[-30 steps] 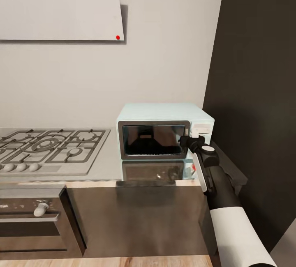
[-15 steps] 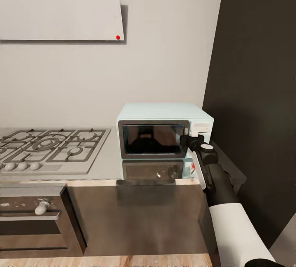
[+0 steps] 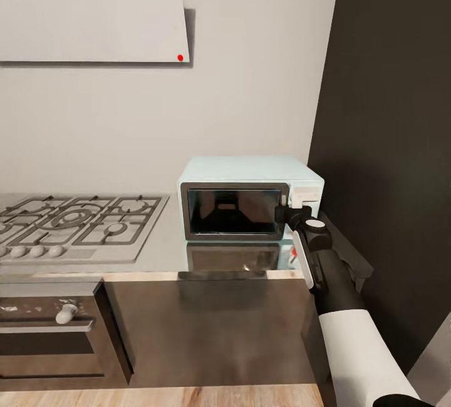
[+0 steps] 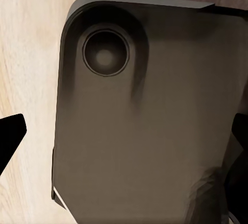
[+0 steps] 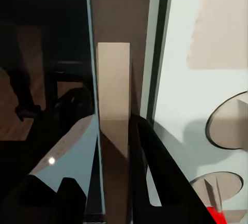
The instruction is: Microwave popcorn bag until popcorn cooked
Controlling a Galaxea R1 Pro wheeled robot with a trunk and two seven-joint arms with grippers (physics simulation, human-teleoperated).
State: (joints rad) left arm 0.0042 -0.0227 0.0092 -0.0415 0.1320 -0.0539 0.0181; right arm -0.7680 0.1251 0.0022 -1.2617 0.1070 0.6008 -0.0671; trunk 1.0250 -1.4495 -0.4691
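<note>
Microwave (image 3: 247,200) sits shut at the middle right of the desk (image 3: 163,244). The right claw (image 3: 289,213) has its two fingers around the door handle (image 5: 113,105), pinching it. I judge opening comes next; the bag still needs fetching and heating.

The pale mint-blue microwave (image 5: 181,48) with its dark glass door (image 5: 46,58) is facing the camera close up. The hand (image 5: 111,157) is closing its dark fingers (image 5: 155,162) around the door's upright beige handle (image 5: 113,84). Round white knobs (image 5: 227,125) are sitting toward four o'clock.
</note>
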